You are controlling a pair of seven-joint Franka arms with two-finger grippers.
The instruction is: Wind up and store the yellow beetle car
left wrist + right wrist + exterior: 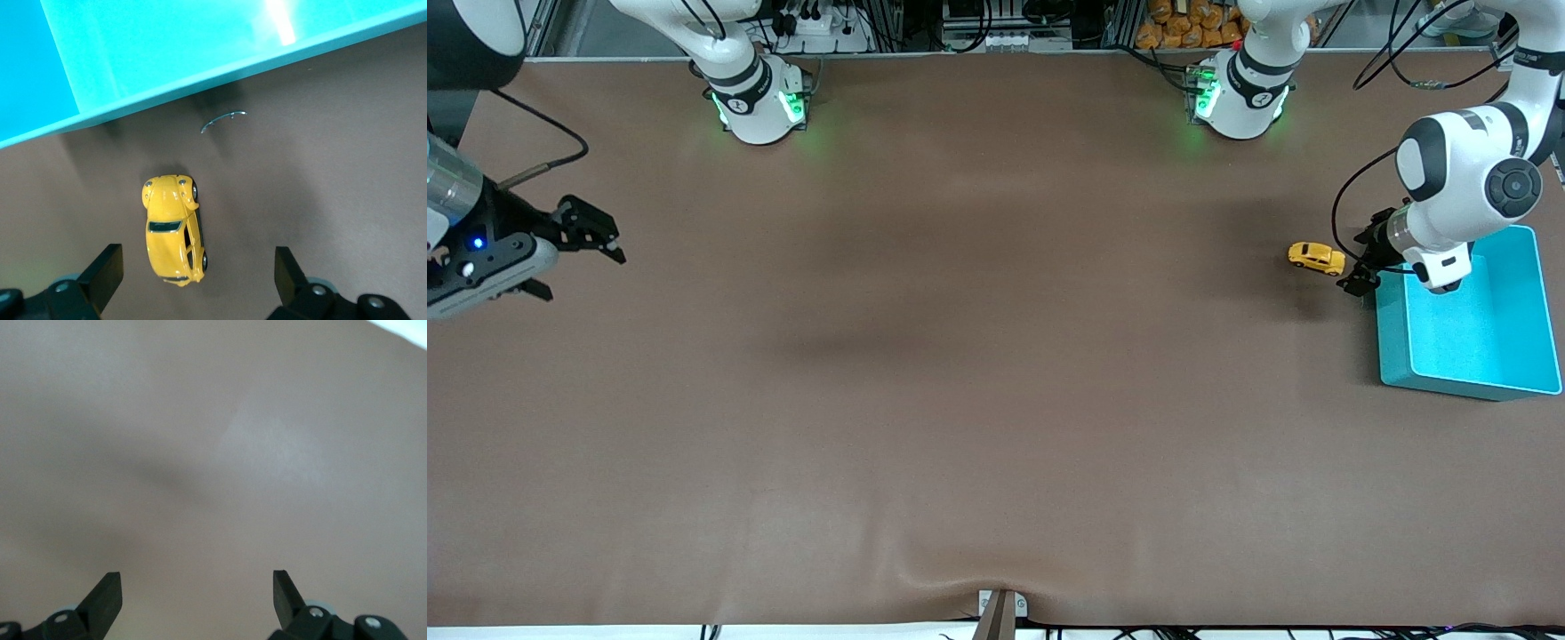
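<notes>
Front view, right of frame: car (1316,258), yellow, on its wheels on the brown worktop (960,400), just beside the bin (1529,311), toward the left arm's end. Bin: turquoise, open-topped, nothing seen in it, evidently the storage place.

Left gripper (1356,271): hangs low between car and bin, fingers spread wide, holding nothing. Left wrist view: car (173,227) sits in the lower middle, between the spread fingers (107,270), untouched; bin wall (200,87) crosses the top. Placement suits a grasp across the body, probably for the winding pull-back.

Right gripper (587,233): middle left of frame, moving over bare worktop, fingers wide, holding nothing; right wrist view shows only worktop.
</notes>
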